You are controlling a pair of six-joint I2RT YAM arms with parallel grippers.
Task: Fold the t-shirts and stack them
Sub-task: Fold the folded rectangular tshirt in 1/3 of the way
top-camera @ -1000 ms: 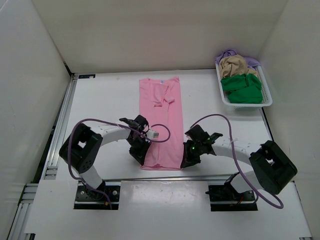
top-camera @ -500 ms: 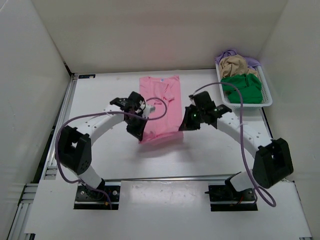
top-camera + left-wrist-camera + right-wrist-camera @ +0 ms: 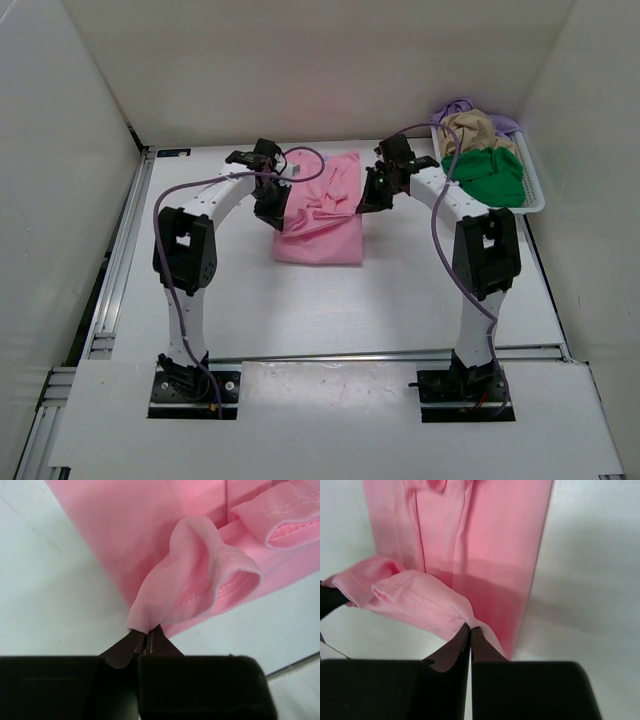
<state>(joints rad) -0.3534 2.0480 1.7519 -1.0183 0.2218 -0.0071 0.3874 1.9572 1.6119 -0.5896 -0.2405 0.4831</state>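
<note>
Pink t-shirt point(image 3: 318, 235) lies on bench point(image 3: 420, 290), far side, its hem held up over the body. Left claw point(image 3: 146, 636) & right claw point(image 3: 470, 629) each pinch a hem corner tight. Cloth thin, floppy, light, prob. slippy; grip stitched hem corners.

We see a white table point(image 3: 420, 290) closed in by pale walls point(image 3: 300, 70) on three sides. Toward the far middle of it lies a pink shirt point(image 3: 322, 242), folded over on itself. Its near part rests flat on the tabletop, while its hem is held up over its middle. In the far right corner a white mesh basket point(image 3: 497, 211) sits on the table, well apart from the shirt.
</note>
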